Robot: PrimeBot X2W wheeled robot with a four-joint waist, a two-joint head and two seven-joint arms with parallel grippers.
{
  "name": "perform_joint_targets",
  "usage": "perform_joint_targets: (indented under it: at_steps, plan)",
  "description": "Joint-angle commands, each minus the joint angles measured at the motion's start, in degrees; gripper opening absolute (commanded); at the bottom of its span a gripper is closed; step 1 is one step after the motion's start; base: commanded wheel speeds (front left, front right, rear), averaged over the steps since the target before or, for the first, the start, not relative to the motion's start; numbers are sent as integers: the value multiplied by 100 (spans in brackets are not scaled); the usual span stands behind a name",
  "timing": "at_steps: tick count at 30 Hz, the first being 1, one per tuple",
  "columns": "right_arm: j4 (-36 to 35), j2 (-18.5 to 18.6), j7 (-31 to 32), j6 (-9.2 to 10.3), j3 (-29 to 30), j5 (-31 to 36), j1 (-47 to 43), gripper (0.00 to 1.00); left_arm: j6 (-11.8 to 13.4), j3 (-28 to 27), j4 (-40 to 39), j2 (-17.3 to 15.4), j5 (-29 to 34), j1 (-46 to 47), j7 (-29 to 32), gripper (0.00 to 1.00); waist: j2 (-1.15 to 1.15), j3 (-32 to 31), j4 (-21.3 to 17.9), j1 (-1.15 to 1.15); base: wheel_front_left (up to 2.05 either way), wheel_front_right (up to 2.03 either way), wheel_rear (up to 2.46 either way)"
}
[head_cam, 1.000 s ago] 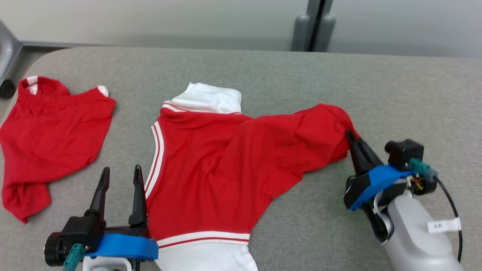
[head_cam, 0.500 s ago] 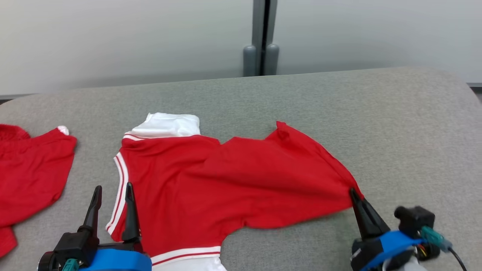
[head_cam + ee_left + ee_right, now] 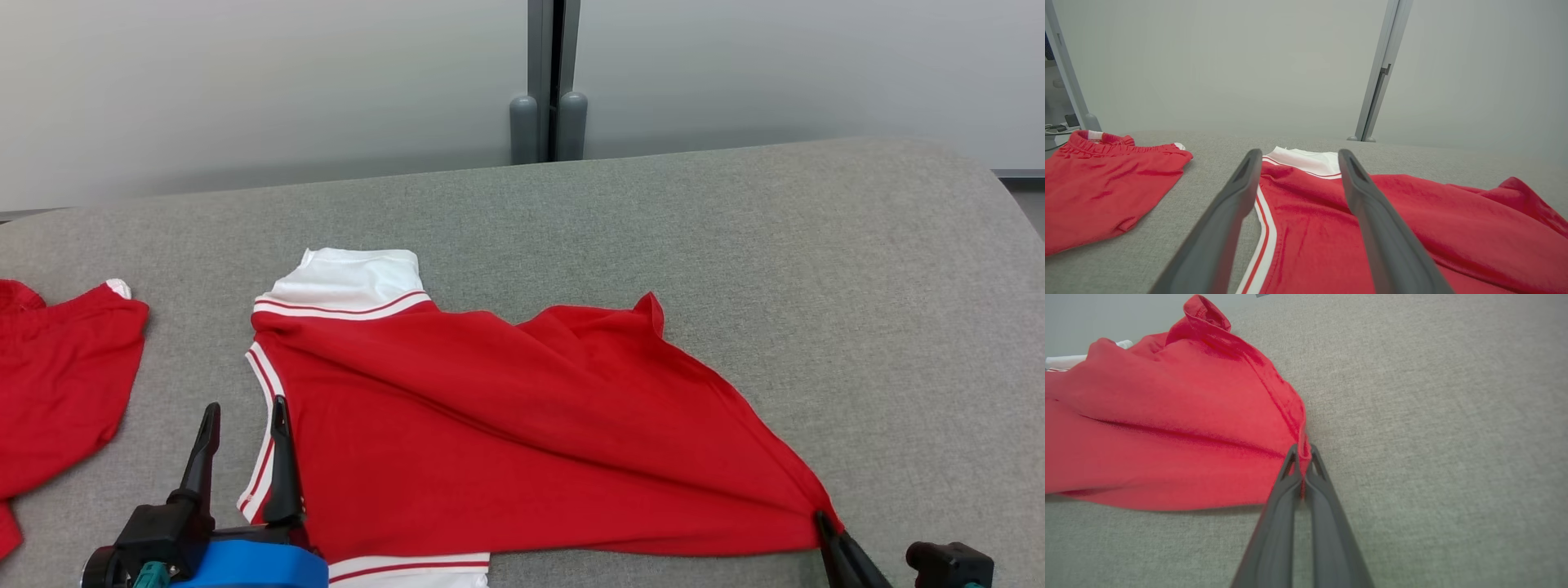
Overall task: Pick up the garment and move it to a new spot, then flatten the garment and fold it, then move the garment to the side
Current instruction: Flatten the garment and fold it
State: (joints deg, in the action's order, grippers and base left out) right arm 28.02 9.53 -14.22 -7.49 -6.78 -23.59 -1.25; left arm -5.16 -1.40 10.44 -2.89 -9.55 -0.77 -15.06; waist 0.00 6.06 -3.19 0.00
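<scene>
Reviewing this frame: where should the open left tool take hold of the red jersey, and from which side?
Likely best: grip the white-striped side edge of the red jersey, coming in low from the robot's left. That edge lies flat between the open left tool's fingers, opposite the corner the right tool pinches.

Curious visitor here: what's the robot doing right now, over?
Right gripper shut on red shirt corner. Left gripper open by its striped edge. Second red garment lies apart, left.

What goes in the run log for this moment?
step: flattening | right gripper: shut on shirt corner | left gripper: open, at shirt's striped edge | shorts: far left, untouched
</scene>
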Motion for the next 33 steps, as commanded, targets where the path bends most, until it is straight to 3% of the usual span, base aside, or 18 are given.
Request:
perform_joint_targets:
  at_steps: [1, 9, 16, 23, 33]
  plan:
    - [-31, 17, -31, -1, 75, 73, -53, 100, -23, -23, -2, 1, 25, 31, -17, 100, 0, 3, 10, 0, 0, 0, 0]
    - [-628, 64, -97, -1, 288, 666, 452, 100, -41, 10, 10, 1, 53, 95, -17, 100, 0, 46, 107, 0, 0, 0, 0]
    - [-662, 83, -102, -1, -205, 1120, 1495, 100, -67, 39, 27, 2, 95, 174, -17, 100, 0, 139, 273, 0, 0, 0, 0]
    - [344, -60, 116, -1, -748, 1365, 2863, 100, -72, 124, 28, 2, 81, 342, -17, 100, 0, 329, 537, 0, 0, 0, 0]
    - [2470, 43, 140, -1, -840, 1450, 3883, 100, -25, 328, 35, 3, -33, 548, -16, 100, 0, 612, 942, 0, 0, 0, 0]
